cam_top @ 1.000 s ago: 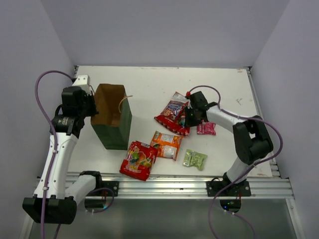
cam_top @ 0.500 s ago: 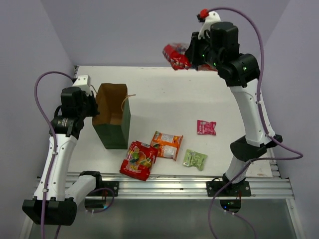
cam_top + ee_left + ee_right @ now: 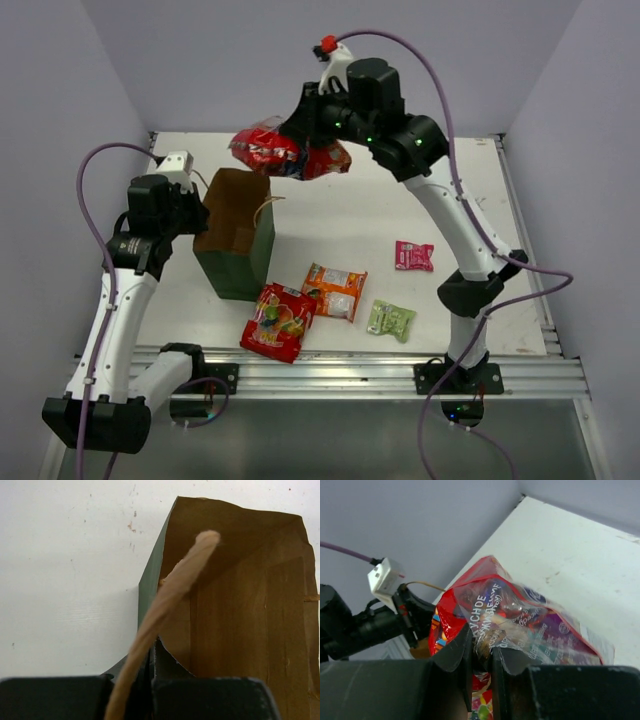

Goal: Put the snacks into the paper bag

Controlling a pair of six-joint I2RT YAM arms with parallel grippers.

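We see one large red packet (image 3: 268,150) raised in the air near the open top of the paper bag (image 3: 240,255), higher than its rim, with the right end effector (image 3: 303,158) clenched on its crinkled foil. The bag stands on the left of the counter (image 3: 330,205), and the left end effector (image 3: 190,213) is clamped on its rim beside the loop handle (image 3: 170,595). The other red packet (image 3: 278,320), the orange-white packet (image 3: 334,290), the pale green packet (image 3: 391,319) and the pink packet (image 3: 413,256) lie on the counter, right of the bag.
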